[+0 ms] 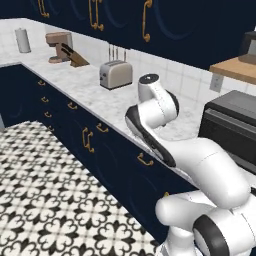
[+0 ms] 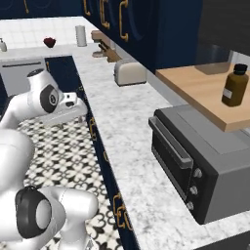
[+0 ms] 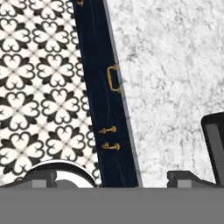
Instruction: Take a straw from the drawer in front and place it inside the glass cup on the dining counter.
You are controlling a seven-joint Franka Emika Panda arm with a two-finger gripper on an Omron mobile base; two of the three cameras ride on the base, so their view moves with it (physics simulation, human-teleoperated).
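Note:
My gripper (image 3: 116, 178) is open, its two dark fingertips (image 3: 43, 177) set wide apart with nothing between them. It hangs above the edge of the marble worktop (image 3: 170, 65) and looks straight down the navy cabinet front. The drawer (image 3: 98, 83) is shut, and its curved brass pull (image 3: 113, 78) lies ahead of the fingertips. That same drawer (image 1: 135, 152) sits just under the worktop edge, below my bent arm (image 1: 155, 107). The straw, the glass cup and the dining counter are out of view.
A toaster (image 1: 116, 74), a coffee machine (image 1: 59, 45) and a knife block (image 1: 76, 58) stand on the worktop. A dark toaster oven sits close on the right, under a wooden shelf with a brown bottle (image 2: 235, 85). Patterned floor (image 1: 45, 190) lies to the left.

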